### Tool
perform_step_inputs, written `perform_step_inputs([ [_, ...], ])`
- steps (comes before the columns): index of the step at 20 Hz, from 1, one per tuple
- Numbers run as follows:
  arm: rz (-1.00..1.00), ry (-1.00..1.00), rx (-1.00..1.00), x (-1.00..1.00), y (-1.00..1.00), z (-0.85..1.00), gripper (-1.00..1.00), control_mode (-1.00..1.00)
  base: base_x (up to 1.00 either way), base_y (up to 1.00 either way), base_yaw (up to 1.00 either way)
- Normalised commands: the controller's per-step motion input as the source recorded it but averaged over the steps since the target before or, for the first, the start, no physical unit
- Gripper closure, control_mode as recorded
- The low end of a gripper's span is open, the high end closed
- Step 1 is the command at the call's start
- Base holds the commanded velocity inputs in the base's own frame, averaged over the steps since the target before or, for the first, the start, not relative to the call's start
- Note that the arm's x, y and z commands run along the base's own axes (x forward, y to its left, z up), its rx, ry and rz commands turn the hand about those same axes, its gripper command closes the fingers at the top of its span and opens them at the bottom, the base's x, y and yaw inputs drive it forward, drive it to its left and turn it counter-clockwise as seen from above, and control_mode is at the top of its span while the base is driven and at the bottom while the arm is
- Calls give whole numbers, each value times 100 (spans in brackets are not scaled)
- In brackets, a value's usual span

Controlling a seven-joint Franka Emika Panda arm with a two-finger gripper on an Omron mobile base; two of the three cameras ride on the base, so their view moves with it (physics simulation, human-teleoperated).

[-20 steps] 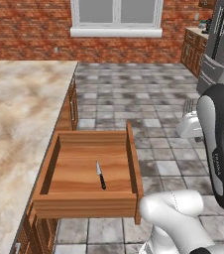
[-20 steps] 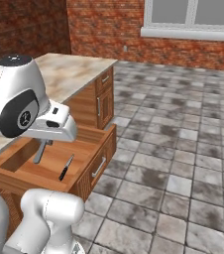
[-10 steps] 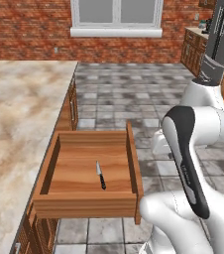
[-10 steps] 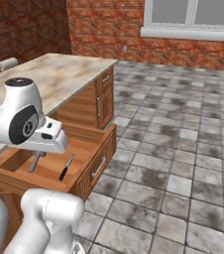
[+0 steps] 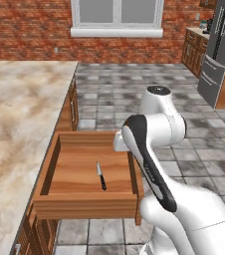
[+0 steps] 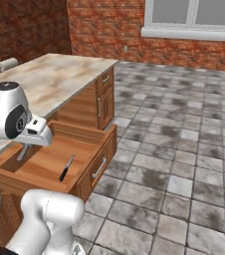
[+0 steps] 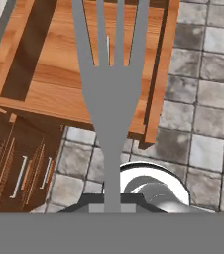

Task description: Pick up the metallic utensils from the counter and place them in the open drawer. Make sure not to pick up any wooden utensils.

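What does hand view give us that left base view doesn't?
Hand view: the grey fork, held in the shut gripper, tines pointing out over the open drawer, plus narrow drawer fronts with bar handles below it.
Left base view: the knife lying on the drawer floor, the marbled counter, the brick wall and window, and the fridge.
Both: the orange-brown drawer and the grey tiled floor.

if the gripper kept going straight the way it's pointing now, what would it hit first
Most likely the wooden floor of the open drawer. The gripper, shut on the fork, points its tines down over the drawer's inside. Depth is unclear, so the drawer's near edge could come first.
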Motion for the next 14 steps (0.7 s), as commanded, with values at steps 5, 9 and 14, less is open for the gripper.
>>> perform_step_inputs([
  [5,-6,0,2,100,67,-19,100,-100,0,0,0],
  [9,-1,5,0,100,26,-61,100,-100,0,0,0],
  [14,0,6,0,87,-2,-88,100,-100,0,0,0],
])
